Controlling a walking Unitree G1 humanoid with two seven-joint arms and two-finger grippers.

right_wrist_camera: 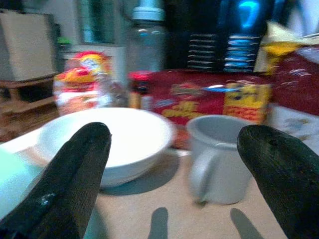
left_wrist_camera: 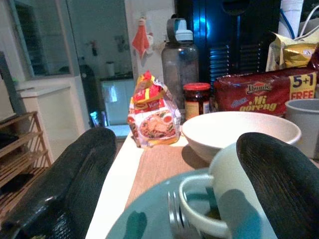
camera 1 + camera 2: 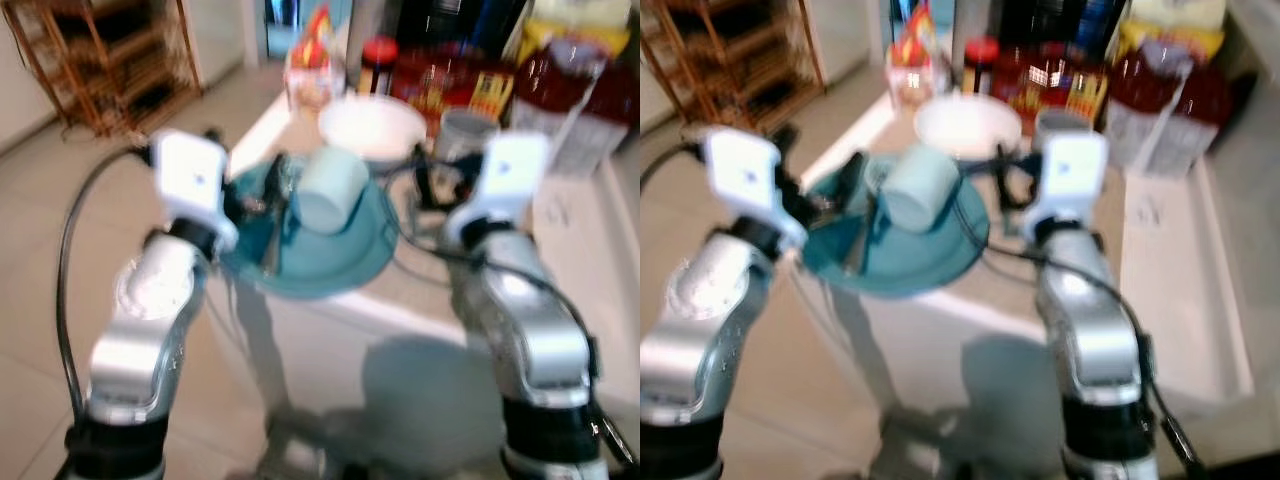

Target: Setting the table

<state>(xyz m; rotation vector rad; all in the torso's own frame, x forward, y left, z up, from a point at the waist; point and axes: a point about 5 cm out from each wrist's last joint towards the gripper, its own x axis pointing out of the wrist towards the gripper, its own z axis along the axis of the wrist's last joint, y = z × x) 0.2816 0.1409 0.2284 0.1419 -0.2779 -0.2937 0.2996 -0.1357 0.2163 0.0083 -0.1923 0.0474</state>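
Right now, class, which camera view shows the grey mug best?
The right wrist view: the grey mug stands upright beside the white bowl, handle and open rim plain. The left wrist view catches just its edge. Both eye views show it small and blurred behind the right arm.

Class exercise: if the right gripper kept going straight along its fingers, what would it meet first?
Probably the grey mug, standing between the open fingers of the right gripper; the white bowl sits beside it. Blur leaves depth uncertain.

bowl (image 1: 112, 142) and mug (image 1: 219, 157) block ahead | gap between them | packets (image 2: 259, 92) wall the rear
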